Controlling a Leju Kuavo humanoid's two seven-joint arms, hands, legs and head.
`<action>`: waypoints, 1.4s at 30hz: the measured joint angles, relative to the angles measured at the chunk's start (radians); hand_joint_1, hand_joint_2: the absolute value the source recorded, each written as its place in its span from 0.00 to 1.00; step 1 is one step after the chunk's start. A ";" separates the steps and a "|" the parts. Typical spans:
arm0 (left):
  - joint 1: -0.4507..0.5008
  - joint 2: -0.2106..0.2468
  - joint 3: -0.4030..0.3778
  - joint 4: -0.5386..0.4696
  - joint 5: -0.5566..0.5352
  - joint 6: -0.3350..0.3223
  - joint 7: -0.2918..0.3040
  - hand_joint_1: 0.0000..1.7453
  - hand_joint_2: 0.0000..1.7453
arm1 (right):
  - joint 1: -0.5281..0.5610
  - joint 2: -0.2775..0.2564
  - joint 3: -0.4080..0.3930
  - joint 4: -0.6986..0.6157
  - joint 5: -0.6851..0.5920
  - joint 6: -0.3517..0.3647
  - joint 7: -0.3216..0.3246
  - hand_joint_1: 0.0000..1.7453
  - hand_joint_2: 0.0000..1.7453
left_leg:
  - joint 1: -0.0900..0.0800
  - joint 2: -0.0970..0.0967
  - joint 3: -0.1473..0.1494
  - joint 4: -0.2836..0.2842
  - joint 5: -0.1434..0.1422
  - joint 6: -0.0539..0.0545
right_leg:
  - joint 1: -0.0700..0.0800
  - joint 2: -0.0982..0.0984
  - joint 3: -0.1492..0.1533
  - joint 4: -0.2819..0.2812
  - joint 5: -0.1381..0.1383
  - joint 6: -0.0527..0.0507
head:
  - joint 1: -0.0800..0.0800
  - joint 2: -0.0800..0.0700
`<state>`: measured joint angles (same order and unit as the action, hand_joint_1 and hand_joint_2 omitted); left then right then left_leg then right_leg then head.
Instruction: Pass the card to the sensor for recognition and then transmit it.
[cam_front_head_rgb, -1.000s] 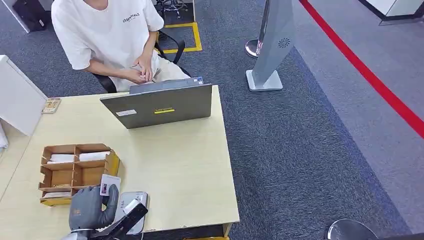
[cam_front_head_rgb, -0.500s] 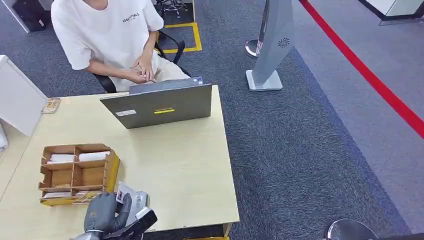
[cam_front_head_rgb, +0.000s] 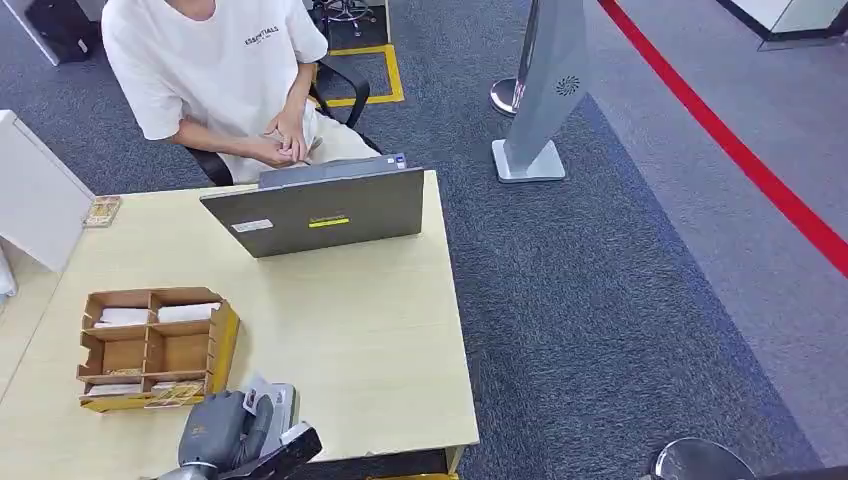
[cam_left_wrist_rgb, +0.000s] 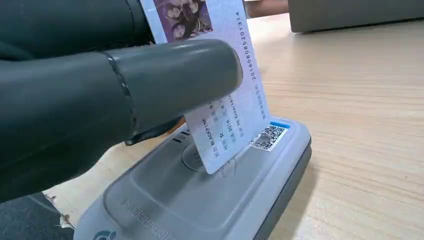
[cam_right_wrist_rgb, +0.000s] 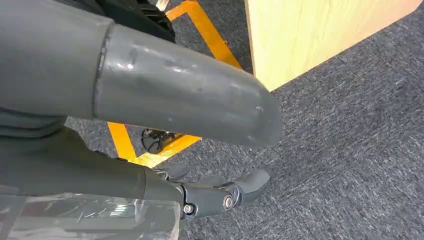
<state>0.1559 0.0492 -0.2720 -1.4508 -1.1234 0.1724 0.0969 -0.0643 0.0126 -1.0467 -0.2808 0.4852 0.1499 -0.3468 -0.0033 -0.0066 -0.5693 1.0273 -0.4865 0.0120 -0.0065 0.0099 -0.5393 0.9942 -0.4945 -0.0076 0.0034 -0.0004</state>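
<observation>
Left wrist view: left hand (cam_left_wrist_rgb: 100, 100) pinches one card (cam_left_wrist_rgb: 225, 100), its lower corner just above the single grey sensor (cam_left_wrist_rgb: 200, 195) on the bench (cam_left_wrist_rgb: 360, 125). Right hand (cam_right_wrist_rgb: 150, 115) hangs beside the bench, fingers loosely apart, holding nothing.

Your white photo card (cam_left_wrist_rgb: 226, 95) stands tilted, its lower corner touching the grey sensor (cam_left_wrist_rgb: 200, 200) lying flat on the table's near edge.
</observation>
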 joint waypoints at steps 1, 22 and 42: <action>-0.001 0.000 0.000 0.000 0.000 -0.002 0.001 1.00 0.00 | 0.000 0.000 -0.002 0.000 0.001 0.000 0.000 0.00 0.00 | 0.000 0.000 0.000 0.000 0.000 0.000 | 0.000 0.000 0.000 0.000 0.000 0.000 | 0.000 0.000; -0.047 0.005 0.000 -0.001 -0.046 -0.014 0.023 1.00 0.00 | -0.007 0.005 -0.009 0.000 0.026 0.000 0.006 0.00 0.00 | 0.000 0.000 0.000 0.000 0.000 0.000 | 0.000 0.000 0.000 0.000 0.000 0.000 | 0.000 0.000; -0.120 -0.024 0.006 -0.242 -0.220 0.520 -0.284 1.00 0.00 | -0.067 0.024 0.001 0.001 0.089 -0.023 0.022 0.00 0.00 | 0.000 -0.001 0.000 0.000 0.001 0.001 | 0.000 -0.001 0.000 0.000 0.001 0.000 | 0.000 0.000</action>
<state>0.0358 0.0257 -0.2663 -1.6929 -1.3431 0.6928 -0.1872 -0.1311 0.0370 -1.0453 -0.2800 0.5745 0.1267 -0.3250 -0.0033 -0.0072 -0.5692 1.0277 -0.4851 0.0126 -0.0065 0.0092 -0.5389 0.9944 -0.4938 -0.0079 0.0034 -0.0004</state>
